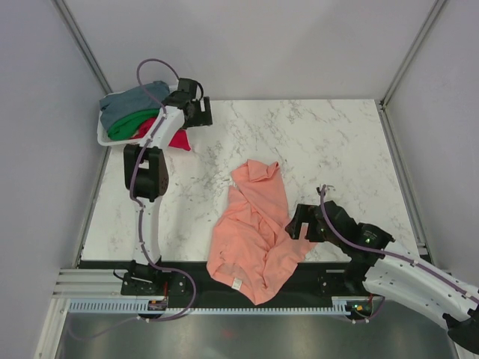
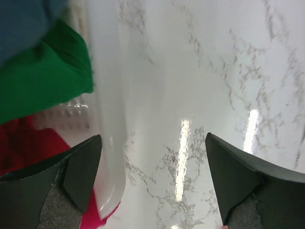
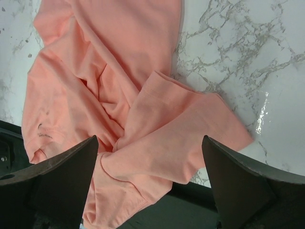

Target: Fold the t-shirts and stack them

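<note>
We judge spreading-out in hand: the salmon-pink shirt [image 1: 254, 228] lies crumpled at the counter's [image 1: 322, 142] near edge, our right jaws spread above it, left jaws spread by the far-left basket [image 2: 108, 119]; next, pinch a hem

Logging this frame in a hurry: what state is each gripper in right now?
Left gripper: open, holding nothing, beside the white basket.
Right gripper: open, holding nothing, over the salmon-pink t-shirt.
</note>
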Controlling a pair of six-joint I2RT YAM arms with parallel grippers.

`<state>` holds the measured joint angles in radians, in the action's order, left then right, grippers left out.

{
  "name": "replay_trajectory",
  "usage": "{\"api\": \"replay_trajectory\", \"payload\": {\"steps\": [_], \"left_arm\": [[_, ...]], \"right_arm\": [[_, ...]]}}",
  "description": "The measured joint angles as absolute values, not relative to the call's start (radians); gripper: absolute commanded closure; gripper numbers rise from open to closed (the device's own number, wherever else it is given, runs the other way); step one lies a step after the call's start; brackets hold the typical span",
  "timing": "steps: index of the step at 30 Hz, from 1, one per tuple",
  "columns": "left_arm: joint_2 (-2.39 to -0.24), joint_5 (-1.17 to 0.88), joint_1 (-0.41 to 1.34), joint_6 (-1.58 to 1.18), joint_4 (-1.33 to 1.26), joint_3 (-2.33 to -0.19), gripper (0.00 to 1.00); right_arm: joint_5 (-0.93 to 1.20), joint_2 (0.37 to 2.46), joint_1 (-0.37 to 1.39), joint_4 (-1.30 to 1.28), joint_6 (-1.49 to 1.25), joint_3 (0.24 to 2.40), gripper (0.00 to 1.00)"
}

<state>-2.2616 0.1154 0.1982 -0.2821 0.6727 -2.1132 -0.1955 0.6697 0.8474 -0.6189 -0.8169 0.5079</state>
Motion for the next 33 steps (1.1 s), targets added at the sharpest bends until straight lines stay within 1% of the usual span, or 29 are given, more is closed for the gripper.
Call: {"api": "replay_trajectory", "payload": {"steps": [4, 7, 9, 12, 16, 18, 20, 21, 22, 24, 25, 27, 28, 29, 30, 32, 33], "left_arm": [[-2.347, 0.111, 0.199, -0.215, 0.686, -2.113, 0.04], [-2.341, 0.142, 0.191, -0.209, 0.684, -2.089, 0.05], [-2.311, 0.175, 0.181, -0.215, 0.67, -2.028, 0.06], [-2.213, 0.179, 0.126, -0.27, 0.672, -1.874, 0.06], [-2.043, 0.137, 0.027, -0.329, 0.71, -1.673, 0.03], [-1.959, 0.119, 0.015, -0.356, 0.71, -1.591, 0.02], [-1.856, 0.124, 0.036, -0.382, 0.702, -1.503, 0.02], [-1.8, 0.123, 0.054, -0.393, 0.706, -1.461, 0.02], [-1.755, 0.124, 0.072, -0.397, 0.7, -1.428, 0.02], [-1.654, 0.125, 0.123, -0.407, 0.679, -1.357, 0.02], [-1.616, 0.114, 0.149, -0.413, 0.678, -1.329, 0.03], [-1.56, 0.094, 0.2, -0.422, 0.674, -1.271, 0.03], [-1.543, 0.084, 0.222, -0.427, 0.673, -1.243, 0.02], [-1.528, 0.072, 0.238, -0.431, 0.665, -1.21, 0.02], [-1.512, 0.064, 0.251, -0.437, 0.661, -1.174, 0.02], [-1.478, 0.044, 0.272, -0.448, 0.663, -1.097, 0.02], [-1.458, 0.041, 0.28, -0.453, 0.667, -1.065, 0.02]], "right_arm": [[-0.196, 0.658, 0.847, -0.63, -0.843, 0.508, 0.02], [-0.197, 0.672, 0.847, -0.634, -0.86, 0.508, 0.02], [-0.2, 0.689, 0.848, -0.635, -0.868, 0.508, 0.02], [-0.226, 0.733, 0.849, -0.644, -0.887, 0.519, 0.02], [-0.288, 0.821, 0.849, -0.649, -0.932, 0.531, 0.02], [-0.302, 0.87, 0.85, -0.641, -0.959, 0.527, 0.04], [-0.304, 0.913, 0.861, -0.611, -0.991, 0.505, 0.09], [-0.303, 0.926, 0.874, -0.591, -1.012, 0.485, 0.13], [-0.305, 0.93, 0.892, -0.581, -1.032, 0.467, 0.22], [-0.305, 0.928, 0.954, -0.554, -1.088, 0.424, 0.33], [-0.313, 0.926, 1.002, -0.535, -1.129, 0.402, 0.49], [-0.327, 0.926, 1.09, -0.49, -1.202, 0.378, 0.7], [-0.346, 0.933, 1.162, -0.447, -1.253, 0.364, 0.86], [-0.357, 0.942, 1.212, -0.418, -1.284, 0.357, 0.92], [-0.383, 0.963, 1.292, -0.38, -1.328, 0.353, 0.95], [-0.425, 1.033, 1.423, -0.299, -1.392, 0.36, 0.97], [-0.453, 1.087, 1.476, -0.28, -1.411, 0.384, 0.96]]}}
